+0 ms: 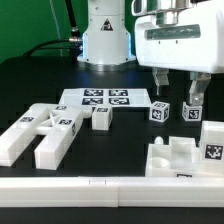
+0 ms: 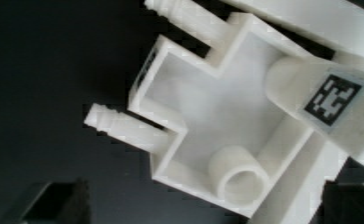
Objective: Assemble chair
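The chair's white tagged parts lie apart on the black table. A flat part with raised blocks and a tag (image 1: 185, 157) sits at the front on the exterior view's right. In the wrist view it (image 2: 214, 90) fills the picture, with two pegs, a round hole and a tag. Two small cubes (image 1: 159, 110) (image 1: 191, 113) stand behind it. Long blocks (image 1: 45, 135) and a small piece (image 1: 101, 118) lie on the exterior view's left. My gripper (image 1: 178, 92) (image 2: 205, 205) hangs open and empty above the flat part, close to the cubes.
The marker board (image 1: 100, 98) lies in the middle, in front of the arm's base (image 1: 105, 40). A long plain white rail (image 1: 90, 190) runs along the front edge. Black cables hang behind.
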Controlling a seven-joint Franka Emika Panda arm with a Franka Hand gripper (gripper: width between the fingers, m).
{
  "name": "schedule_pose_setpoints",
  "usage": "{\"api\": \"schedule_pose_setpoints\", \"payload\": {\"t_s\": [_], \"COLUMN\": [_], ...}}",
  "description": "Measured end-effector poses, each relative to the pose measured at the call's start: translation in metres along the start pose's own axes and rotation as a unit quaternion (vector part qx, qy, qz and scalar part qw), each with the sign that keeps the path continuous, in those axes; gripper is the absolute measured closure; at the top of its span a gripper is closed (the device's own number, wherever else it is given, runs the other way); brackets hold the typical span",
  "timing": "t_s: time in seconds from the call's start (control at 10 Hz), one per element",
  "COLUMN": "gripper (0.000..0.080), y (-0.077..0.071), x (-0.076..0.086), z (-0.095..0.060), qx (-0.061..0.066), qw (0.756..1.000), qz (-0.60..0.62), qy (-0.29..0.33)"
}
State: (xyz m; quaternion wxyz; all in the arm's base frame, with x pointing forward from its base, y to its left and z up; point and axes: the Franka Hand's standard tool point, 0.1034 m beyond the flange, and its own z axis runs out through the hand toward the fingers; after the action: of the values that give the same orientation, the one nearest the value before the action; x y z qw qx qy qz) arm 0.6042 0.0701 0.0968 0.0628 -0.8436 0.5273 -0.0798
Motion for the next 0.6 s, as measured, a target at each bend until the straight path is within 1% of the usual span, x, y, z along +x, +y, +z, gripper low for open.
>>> {"api": "schedule_pose_setpoints", "payload": {"t_s": [0.2,0.3,0.4,0.5,0.6], "gripper": [0.0151,0.0151,0.0151,0.0151,0.0151], "y": [0.001,0.007,0.015,0.022,0.036], "x": [0.001,0.006,0.014,0.02,0.028], "z": [0.001,0.002,0.003,0.004,0.008], "qx": [-0.001,-0.007,-0.015,-0.019,-0.024], "qw": [0.997,0.983,0.96,0.941,0.914], "qz": [-0.08,-0.184,-0.279,-0.338,-0.405], "qy": [0.0,0.001,0.003,0.002,0.002]}}
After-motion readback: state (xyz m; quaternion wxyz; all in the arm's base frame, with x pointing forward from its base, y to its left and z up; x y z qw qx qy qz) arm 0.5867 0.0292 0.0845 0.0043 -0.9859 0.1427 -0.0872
